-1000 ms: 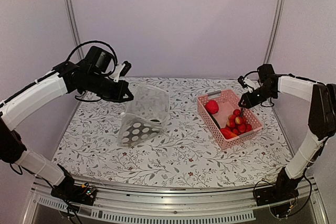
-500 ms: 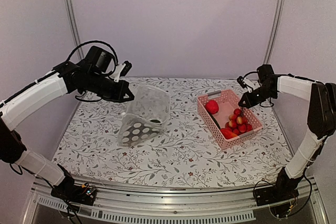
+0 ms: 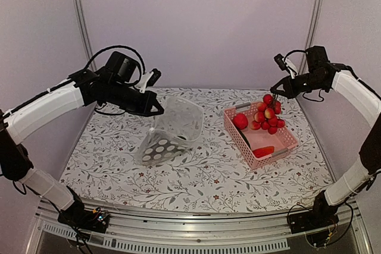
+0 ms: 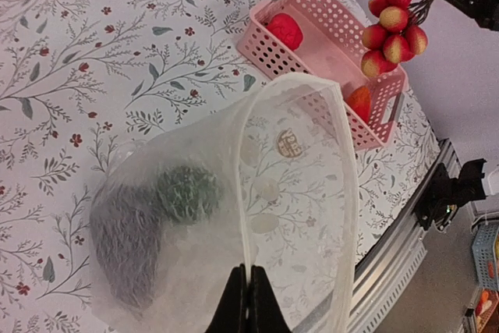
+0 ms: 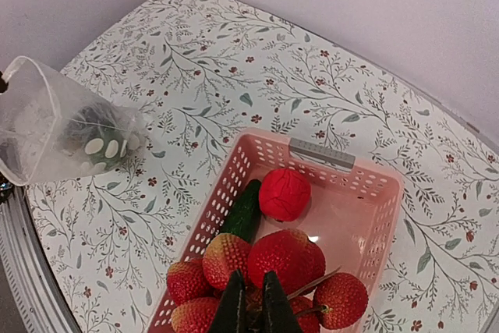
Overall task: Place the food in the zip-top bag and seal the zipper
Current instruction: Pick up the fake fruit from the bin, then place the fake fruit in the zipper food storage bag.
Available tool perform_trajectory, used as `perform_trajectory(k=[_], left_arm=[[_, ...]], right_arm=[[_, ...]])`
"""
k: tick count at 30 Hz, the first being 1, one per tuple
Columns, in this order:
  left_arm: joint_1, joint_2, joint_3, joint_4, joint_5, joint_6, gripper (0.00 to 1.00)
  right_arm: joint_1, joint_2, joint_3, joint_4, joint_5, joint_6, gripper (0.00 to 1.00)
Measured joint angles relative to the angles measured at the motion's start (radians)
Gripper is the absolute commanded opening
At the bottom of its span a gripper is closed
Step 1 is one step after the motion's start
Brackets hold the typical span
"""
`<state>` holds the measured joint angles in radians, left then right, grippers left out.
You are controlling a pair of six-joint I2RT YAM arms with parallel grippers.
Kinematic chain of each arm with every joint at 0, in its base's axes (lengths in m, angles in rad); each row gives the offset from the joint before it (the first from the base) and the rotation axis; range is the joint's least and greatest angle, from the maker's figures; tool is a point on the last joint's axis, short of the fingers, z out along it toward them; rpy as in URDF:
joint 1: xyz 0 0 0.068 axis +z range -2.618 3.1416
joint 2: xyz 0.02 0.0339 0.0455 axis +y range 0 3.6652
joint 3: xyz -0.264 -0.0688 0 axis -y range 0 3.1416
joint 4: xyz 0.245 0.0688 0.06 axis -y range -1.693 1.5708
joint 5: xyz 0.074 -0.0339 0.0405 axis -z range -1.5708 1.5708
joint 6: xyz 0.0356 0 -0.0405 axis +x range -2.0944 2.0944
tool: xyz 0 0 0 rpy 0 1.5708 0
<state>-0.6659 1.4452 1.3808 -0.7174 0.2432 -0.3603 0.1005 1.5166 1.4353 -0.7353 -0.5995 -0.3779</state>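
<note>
The zip-top bag (image 3: pixel 172 130) lies on the table with its mouth held up and wide open. My left gripper (image 3: pixel 159 111) (image 4: pixel 247 292) is shut on the zipper (image 4: pixel 241 193) at the rim. Inside the bag are a dark eggplant (image 4: pixel 125 232) and a green round piece (image 4: pixel 187 191). My right gripper (image 3: pixel 280 93) (image 5: pixel 249 306) is shut on the stem of a cluster of small red-pink fruits (image 3: pixel 268 113) (image 5: pixel 290 259). The cluster hangs in the air above the pink basket (image 3: pixel 289 142). A red round fruit (image 3: pixel 240 121) (image 5: pixel 284 193) lies in the basket.
The basket also holds a dark green long piece (image 5: pixel 245 210) and a red-orange piece (image 3: pixel 264 151). The basket stands at the right of the flowered table, the bag left of centre. The table's metal front rail (image 3: pixel 196 239) runs along the near edge.
My right gripper closed on the cluster's stem and lifted it out of the basket. The left gripper moved slightly right with the bag's rim, opening the mouth wider.
</note>
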Motion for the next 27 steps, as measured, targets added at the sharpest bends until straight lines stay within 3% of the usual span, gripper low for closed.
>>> perform_trajectory(k=[13, 27], left_arm=[[-0.138, 0.194, 0.220, 0.050, 0.042, -0.039, 0.00], [-0.141, 0.330, 0.235, 0.093, 0.057, -0.041, 0.00]], right_arm=[[0.158, -0.026, 0.303, -0.118, -0.263, -0.079, 0.00], [0.354, -0.008, 0.416, -0.112, -0.407, -0.091, 0.00]])
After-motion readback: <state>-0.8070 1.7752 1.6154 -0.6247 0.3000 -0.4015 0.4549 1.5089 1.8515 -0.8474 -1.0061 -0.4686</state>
